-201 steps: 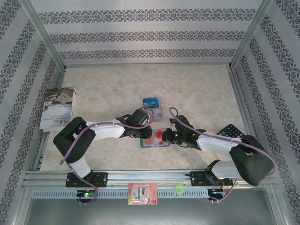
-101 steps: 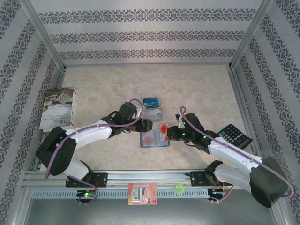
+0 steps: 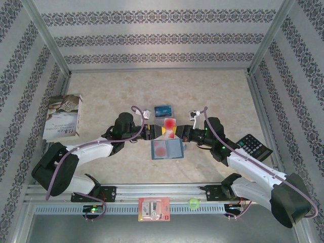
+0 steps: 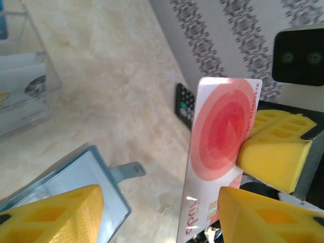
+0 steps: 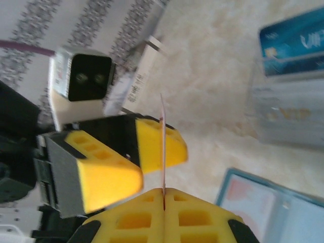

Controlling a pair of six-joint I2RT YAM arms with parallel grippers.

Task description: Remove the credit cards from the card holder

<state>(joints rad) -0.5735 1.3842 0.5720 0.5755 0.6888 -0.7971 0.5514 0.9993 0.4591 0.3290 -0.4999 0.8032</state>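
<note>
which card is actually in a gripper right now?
The red-and-white card, clamped on edge in the right gripper. The blue card lies flat farther back; another red-marked card sits in the card holder.

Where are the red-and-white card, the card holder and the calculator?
red-and-white card (image 4: 223, 147): left wrist view, on its red circles.
card holder (image 3: 175, 149): top external view, on its plain inner pocket.
calculator (image 3: 253, 145): top external view, on its keypad.

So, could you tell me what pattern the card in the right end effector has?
White card with concentric red circles; clearest in the left wrist view.
</note>
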